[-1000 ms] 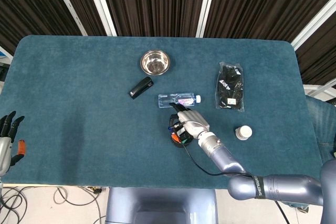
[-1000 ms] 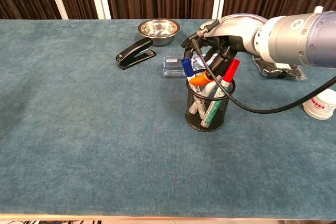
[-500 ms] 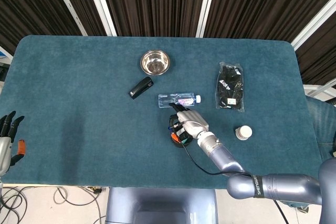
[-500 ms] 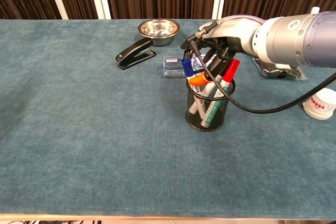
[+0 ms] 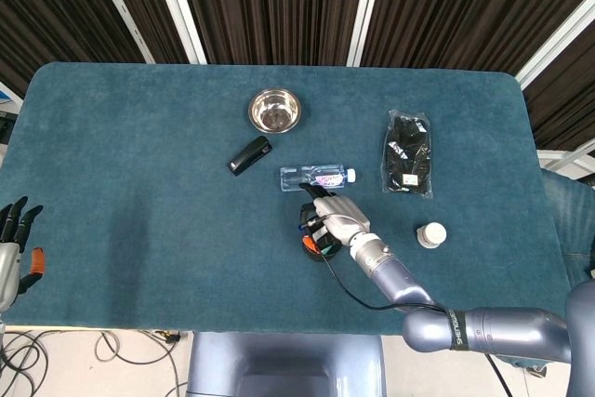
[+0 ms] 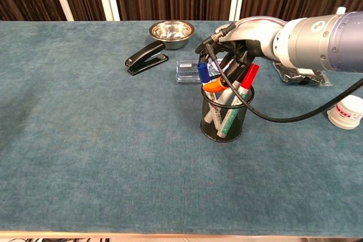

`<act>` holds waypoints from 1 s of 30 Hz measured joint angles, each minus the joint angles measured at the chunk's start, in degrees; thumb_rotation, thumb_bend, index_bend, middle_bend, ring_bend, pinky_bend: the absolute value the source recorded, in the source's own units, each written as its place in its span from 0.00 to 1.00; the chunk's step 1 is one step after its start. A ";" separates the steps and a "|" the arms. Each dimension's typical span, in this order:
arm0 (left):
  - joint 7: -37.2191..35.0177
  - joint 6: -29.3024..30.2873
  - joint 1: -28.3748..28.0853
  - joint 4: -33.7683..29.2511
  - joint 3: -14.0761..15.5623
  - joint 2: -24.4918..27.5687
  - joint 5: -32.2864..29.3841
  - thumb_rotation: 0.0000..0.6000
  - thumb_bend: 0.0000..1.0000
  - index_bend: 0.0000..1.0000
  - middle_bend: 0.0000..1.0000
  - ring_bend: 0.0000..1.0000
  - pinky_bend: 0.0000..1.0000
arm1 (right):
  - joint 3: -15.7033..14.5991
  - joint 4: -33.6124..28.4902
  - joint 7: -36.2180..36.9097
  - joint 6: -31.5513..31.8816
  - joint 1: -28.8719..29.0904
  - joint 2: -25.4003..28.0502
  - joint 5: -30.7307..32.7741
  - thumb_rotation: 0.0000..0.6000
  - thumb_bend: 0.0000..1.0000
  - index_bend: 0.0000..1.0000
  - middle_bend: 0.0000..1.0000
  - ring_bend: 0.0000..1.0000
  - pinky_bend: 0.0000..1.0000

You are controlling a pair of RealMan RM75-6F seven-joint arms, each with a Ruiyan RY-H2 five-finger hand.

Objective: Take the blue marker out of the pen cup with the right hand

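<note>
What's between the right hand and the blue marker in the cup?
Nothing visible. The right hand hovers over the pen cup, fingers right by the blue marker cap. Another marker and the red marker crowd the same cup beside it, so the fingers could catch those. Contact can't be told.

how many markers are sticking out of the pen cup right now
3, all in the pen cup: blue marker at left, another marker in the middle, red marker at right. Others may be hidden.

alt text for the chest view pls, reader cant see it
The right hand reaches over a black mesh pen cup toward the blue marker standing inside with a red one and another. Behind on the teal table: a black stapler and a steel bowl.
</note>
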 measured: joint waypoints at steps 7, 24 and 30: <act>-0.07 -0.12 0.01 -0.14 0.01 0.07 -0.15 1.00 0.59 0.12 0.00 0.00 0.00 | 0.32 -1.01 0.32 0.11 -0.11 0.85 -0.09 1.00 0.45 0.58 0.00 0.00 0.16; -0.45 -0.17 0.09 -0.59 0.19 0.26 -0.01 1.00 0.59 0.12 0.00 0.00 0.00 | 3.21 -6.84 2.24 -0.96 -0.34 9.14 0.26 1.00 0.45 0.58 0.00 0.00 0.16; -0.49 -0.19 0.09 -0.68 0.24 0.27 0.07 1.00 0.59 0.12 0.00 0.00 0.00 | 5.99 -8.69 4.16 -2.41 -0.14 15.56 2.05 1.00 0.45 0.58 0.00 0.00 0.16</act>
